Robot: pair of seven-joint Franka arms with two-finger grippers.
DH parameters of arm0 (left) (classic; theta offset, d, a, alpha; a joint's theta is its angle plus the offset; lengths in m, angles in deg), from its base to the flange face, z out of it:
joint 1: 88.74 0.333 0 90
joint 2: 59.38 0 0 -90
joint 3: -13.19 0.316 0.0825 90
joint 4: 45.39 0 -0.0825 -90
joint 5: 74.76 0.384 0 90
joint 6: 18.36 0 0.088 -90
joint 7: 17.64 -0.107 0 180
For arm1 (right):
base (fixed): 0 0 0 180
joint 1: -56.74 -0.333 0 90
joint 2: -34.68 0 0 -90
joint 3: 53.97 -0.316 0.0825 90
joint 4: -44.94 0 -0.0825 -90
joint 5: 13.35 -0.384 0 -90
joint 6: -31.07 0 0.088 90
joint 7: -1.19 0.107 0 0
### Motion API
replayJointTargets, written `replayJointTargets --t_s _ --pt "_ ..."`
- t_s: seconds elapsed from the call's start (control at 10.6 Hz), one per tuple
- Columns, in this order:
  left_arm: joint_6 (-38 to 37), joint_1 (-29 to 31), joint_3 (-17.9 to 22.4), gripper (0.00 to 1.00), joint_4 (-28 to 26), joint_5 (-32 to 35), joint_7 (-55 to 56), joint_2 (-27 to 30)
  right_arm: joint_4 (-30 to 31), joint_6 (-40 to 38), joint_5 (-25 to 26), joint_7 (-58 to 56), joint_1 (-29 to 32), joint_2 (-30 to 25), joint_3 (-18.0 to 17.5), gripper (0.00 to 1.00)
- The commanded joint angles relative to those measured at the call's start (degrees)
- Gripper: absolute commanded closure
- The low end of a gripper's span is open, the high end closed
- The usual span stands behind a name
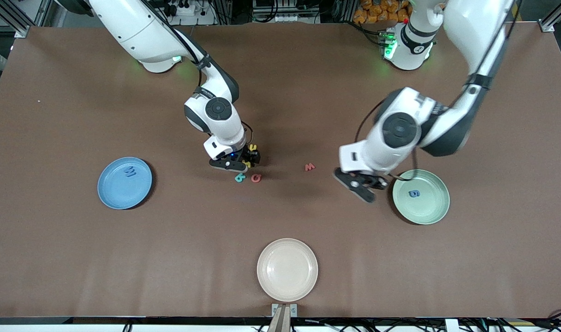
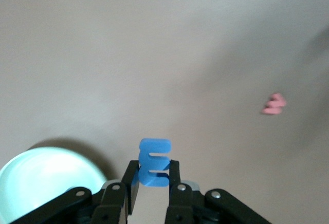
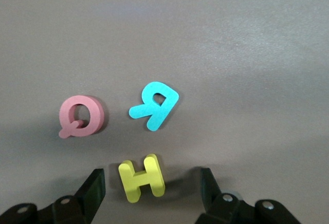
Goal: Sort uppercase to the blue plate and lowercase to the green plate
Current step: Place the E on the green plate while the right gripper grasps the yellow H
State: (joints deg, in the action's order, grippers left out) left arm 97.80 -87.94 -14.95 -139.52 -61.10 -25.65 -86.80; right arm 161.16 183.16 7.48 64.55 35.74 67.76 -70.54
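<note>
The yellow H (image 3: 142, 178) lies on the table between the spread fingers of the right gripper (image 3: 152, 188), lowered beside the teal letter (image 3: 154, 105) and red Q (image 3: 81, 116); the left gripper (image 2: 153, 183), pointing down beside the green plate (image 1: 432, 212), pinches a blue m (image 2: 153, 161).

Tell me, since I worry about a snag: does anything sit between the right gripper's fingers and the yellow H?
Nothing visible does. The right gripper is open, its fingers either side of the yellow H; the teal letter and red Q lie clear.

Brown table (image 1: 77, 258), alu frame bkgd
</note>
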Motion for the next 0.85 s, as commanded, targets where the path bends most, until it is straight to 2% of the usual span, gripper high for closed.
replayJointTargets --t_s 0.0,0.09,0.28,0.56,0.75 --pt "-2.17 7.25 -0.69 1.00 -0.44 -2.06 -2.00 1.40 -1.62 -0.39 2.72 0.80 -0.53 1.28 0.13 0.26" --pt "-2.17 9.89 -0.51 1.00 -0.36 -1.89 -3.14 1.23 -1.62 -0.31 3.08 0.80 -0.53 1.46 0.13 0.36" --pt "-2.17 16.21 -0.16 1.00 -0.97 -1.54 -3.51 -0.78 -1.62 -0.30 4.14 0.80 -0.53 1.54 0.13 0.43" --pt "-2.17 20.72 0.28 1.00 -1.58 -1.18 -3.07 -4.12 -1.62 -0.39 4.14 0.80 -0.45 1.63 0.13 0.50" --pt "-2.17 21.35 0.37 1.00 -2.02 -1.27 -2.02 -6.85 -1.62 -0.30 4.05 0.80 -0.45 1.63 0.13 0.52"
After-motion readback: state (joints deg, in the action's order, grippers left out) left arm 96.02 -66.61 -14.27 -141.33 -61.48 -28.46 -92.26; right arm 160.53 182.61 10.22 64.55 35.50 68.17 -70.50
